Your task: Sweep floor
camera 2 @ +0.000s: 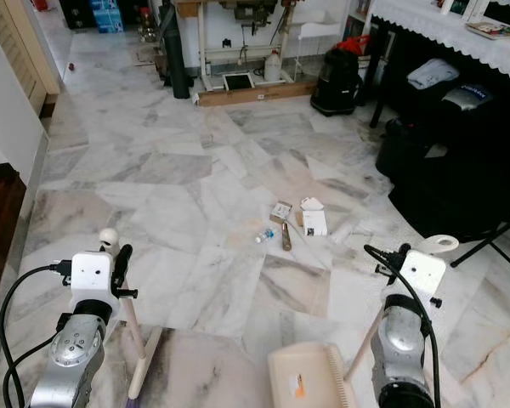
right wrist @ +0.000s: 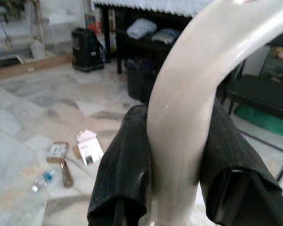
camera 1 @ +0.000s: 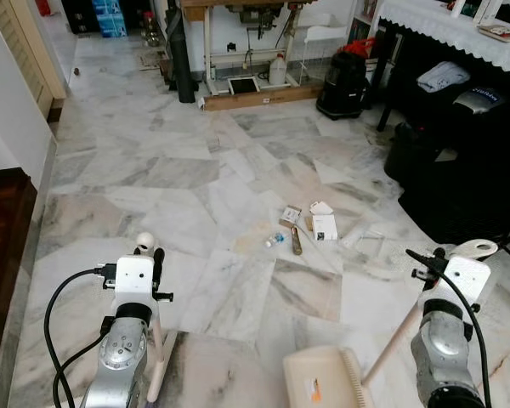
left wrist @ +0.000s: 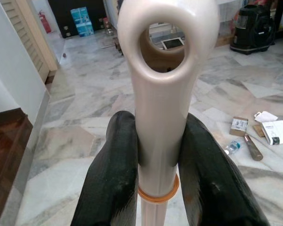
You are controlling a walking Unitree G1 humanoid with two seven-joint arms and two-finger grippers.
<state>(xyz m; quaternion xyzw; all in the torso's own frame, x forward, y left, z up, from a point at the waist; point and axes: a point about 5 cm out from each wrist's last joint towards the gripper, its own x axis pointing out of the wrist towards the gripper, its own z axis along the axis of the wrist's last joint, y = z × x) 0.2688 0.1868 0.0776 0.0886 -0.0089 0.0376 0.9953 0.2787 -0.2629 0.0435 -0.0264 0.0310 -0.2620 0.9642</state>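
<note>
Dustpan (camera 1: 323, 380), cream, sits at bottom centre of the head view on the marble floor (camera 1: 195, 178), its long handle (camera 1: 399, 336) slanting up to the lower right. Right gripper (right wrist: 177, 155) is pinched on that handle near its curved top; black fingers (right wrist: 125, 165) press it from both sides in the wrist view. Right arm w/ white wrist block is at lower right of frame.

Left gripper (left wrist: 155, 160) is clamped on the broom handle (left wrist: 162, 80), just below the looped end w/ its hang hole; an orange ring (left wrist: 158, 194) circles the handle right under the fingers (left wrist: 113, 169). In the head view the left arm is at lower left, broom stick (camera 1: 155, 357) angling down to the floor beside it; broom head can't be made out.

Litter lies mid-frame, slightly right, well ahead of both grippers: small bottle (camera 1: 275, 240), brown tube-like item (camera 1: 296, 241), white box (camera 1: 325, 227), smaller carton (camera 1: 290, 214), crumpled paper (camera 1: 321, 207). All sit close together on the floor, apart from the dustpan.

Upper centre: bench frame (camera 1: 238, 51) w/ white jug (camera 1: 278, 70) underneath. Black vacuum-like unit (camera 1: 344, 83) upper right, next to a dark table w/ lace cloth (camera 1: 450, 30). Black bags (camera 1: 442, 170) at right edge. Dark wood step (camera 1: 0, 246) at left edge.
</note>
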